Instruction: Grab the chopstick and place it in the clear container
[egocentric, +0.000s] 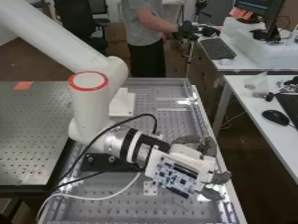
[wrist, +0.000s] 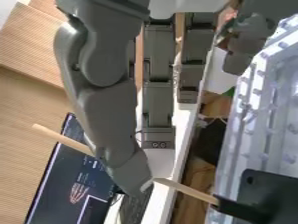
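Note:
At the right side of the perforated bench, my hand (egocentric: 220, 177) is over the rail, palm housing and dark fingers low in the high view. In the wrist view my hand (wrist: 106, 107) has its thumb tip against a light pad at a finger's end. The wooden chopstick (wrist: 187, 189) runs slantwise through this pinch, partly covered by the thumb, one bare end sticking out past it and the other meeting a black piece. What looks like the clear container (egocentric: 256, 84) stands on the white side table, away from the hand.
The perforated bench (egocentric: 106, 202) has a raised metal rail along its right side. A white table (egocentric: 249, 117) beside it carries a black mouse (egocentric: 275, 117) and a keyboard. In the wrist view there is a dark screen (wrist: 70, 175) by a wood-grained surface (wrist: 26, 145).

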